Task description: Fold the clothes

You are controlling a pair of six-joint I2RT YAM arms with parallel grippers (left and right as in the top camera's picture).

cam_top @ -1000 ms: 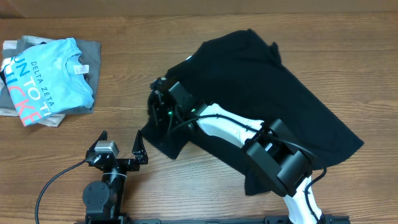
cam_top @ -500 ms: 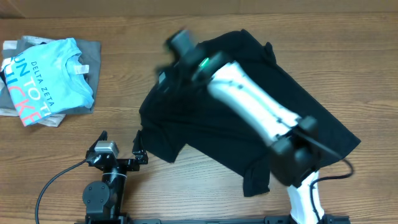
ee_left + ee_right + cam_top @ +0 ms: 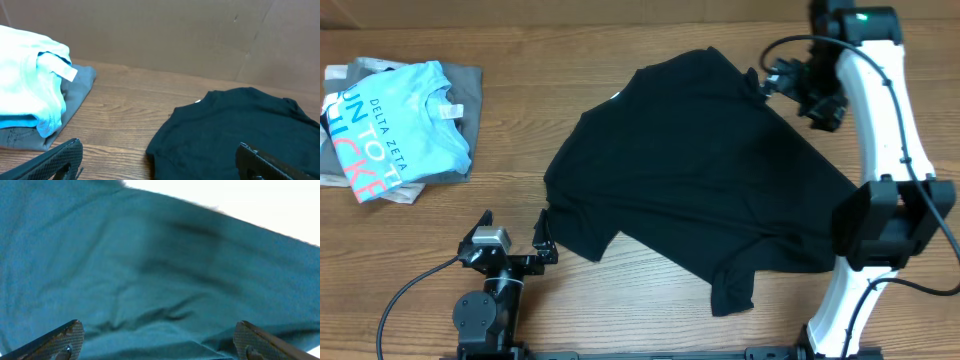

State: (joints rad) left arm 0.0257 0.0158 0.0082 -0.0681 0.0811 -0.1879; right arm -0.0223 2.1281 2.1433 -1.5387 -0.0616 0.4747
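One black T-shirt (image 3: 690, 170) lies spread and rumpled across the middle and right of the wooden bench (image 3: 650, 315), its small white neck tag (image 3: 617, 96) at the far-left edge of the cloth; one sleeve points toward the near edge of the bench, another corner droops toward the left arm.

Two arms work the scene. The left pincer (image 3: 515, 228) is held well above the bench at the near-left, fingers spread wide and holding nothing; from overhead its right finger appears just beside the shirt's near-left corner, and its wrist camera looks across bare wood to the shirt's edge (image 3: 235, 130). The right pincer (image 3: 772, 80) hangs at the shirt's far-right corner, its white arm arching along the bench's right side; from the wrist the two fingers stand wide apart (image 3: 157, 330) with cloth filling the space beyond them, and whether they touch it cannot be told.

At least three other garments are stacked at the far-left, well apart from the shirt: one light blue T-shirt (image 3: 395, 130) with lettering, atop one grey folded garment (image 3: 468, 85), with a whitish one under it; a broad strip of bare wood runs between that stack and the black shirt, and more lies along the near edge; a cardboard wall (image 3: 150, 35) closes the far side.
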